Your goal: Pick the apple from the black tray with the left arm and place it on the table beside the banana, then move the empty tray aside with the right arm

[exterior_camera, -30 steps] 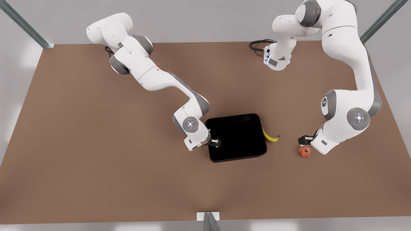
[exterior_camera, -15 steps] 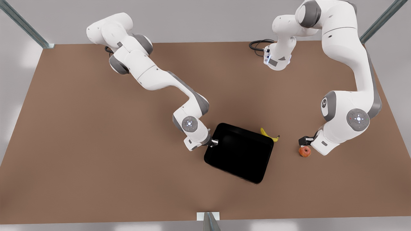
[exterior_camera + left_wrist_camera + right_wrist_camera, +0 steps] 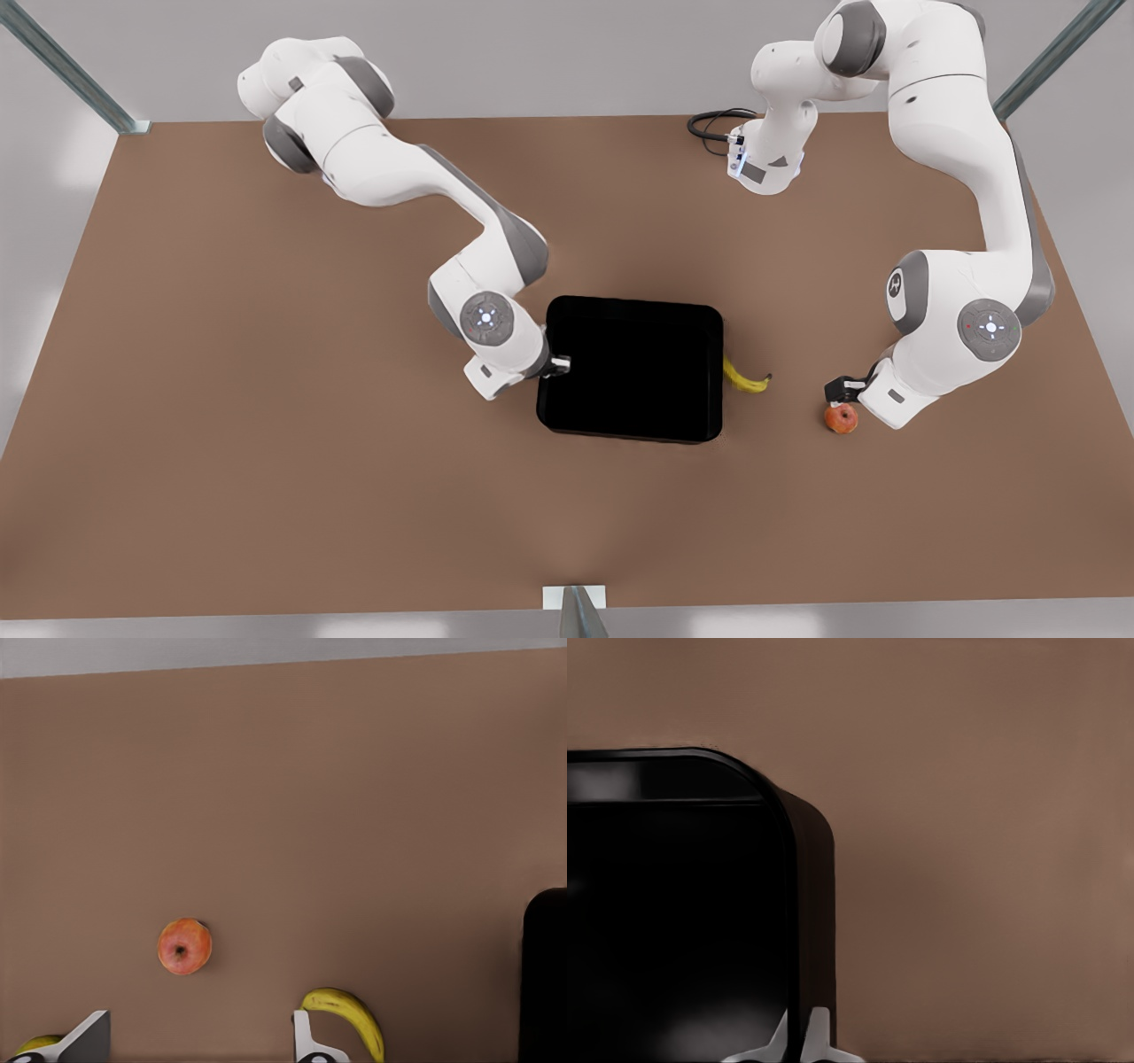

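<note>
The black tray [image 3: 633, 368] lies empty on the brown table [image 3: 266, 399], a little right of the front view's middle. My right gripper [image 3: 560, 363] is shut on the rim of its left side; the right wrist view shows the fingertips [image 3: 819, 1035] pinching the tray's [image 3: 673, 904] wall. The banana [image 3: 746, 378] lies just off the tray's right edge. Further right sits the apple [image 3: 841, 418] on the table. My left gripper [image 3: 840, 388] hangs open just above and behind it, holding nothing. In the left wrist view, apple [image 3: 184, 946], banana [image 3: 350, 1014] and tray edge [image 3: 545, 974] lie beyond the open fingers [image 3: 89, 1036].
A black cable coil [image 3: 713, 124] and an arm base [image 3: 766, 159] stand at the table's back edge. Metal posts rise at both back corners, and a small bracket [image 3: 574, 602] sits at the front edge. Bare tabletop spreads to the front view's left.
The right arm pulled the tray toward the front view's left; the tray swung askew, covering part of the banana, then squared up again. Left arm and apple stayed still.
</note>
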`<action>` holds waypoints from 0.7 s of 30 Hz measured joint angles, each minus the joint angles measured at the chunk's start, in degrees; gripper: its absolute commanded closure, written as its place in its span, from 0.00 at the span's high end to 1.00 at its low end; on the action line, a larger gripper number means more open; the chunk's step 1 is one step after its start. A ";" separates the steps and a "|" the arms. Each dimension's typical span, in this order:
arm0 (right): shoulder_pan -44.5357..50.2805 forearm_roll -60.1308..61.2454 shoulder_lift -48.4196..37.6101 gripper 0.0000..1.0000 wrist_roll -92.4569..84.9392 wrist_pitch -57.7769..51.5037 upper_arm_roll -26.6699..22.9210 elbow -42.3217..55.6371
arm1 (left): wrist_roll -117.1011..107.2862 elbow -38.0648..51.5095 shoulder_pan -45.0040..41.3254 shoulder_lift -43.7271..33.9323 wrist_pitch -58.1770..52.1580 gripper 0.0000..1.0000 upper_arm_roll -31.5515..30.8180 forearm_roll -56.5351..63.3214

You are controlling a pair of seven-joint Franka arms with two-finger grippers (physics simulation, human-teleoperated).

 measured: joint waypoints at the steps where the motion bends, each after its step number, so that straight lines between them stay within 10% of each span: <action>1: -0.81 0.05 -0.68 0.19 -0.77 -2.20 -0.01 -0.04 | 0.00 0.05 0.00 0.00 0.00 1.00 0.00 -0.02; 21: -27.74 0.16 -5.27 0.18 -26.68 -30.81 0.38 -0.48 | -1.06 0.25 -1.40 -0.45 -0.28 1.00 -0.45 -0.77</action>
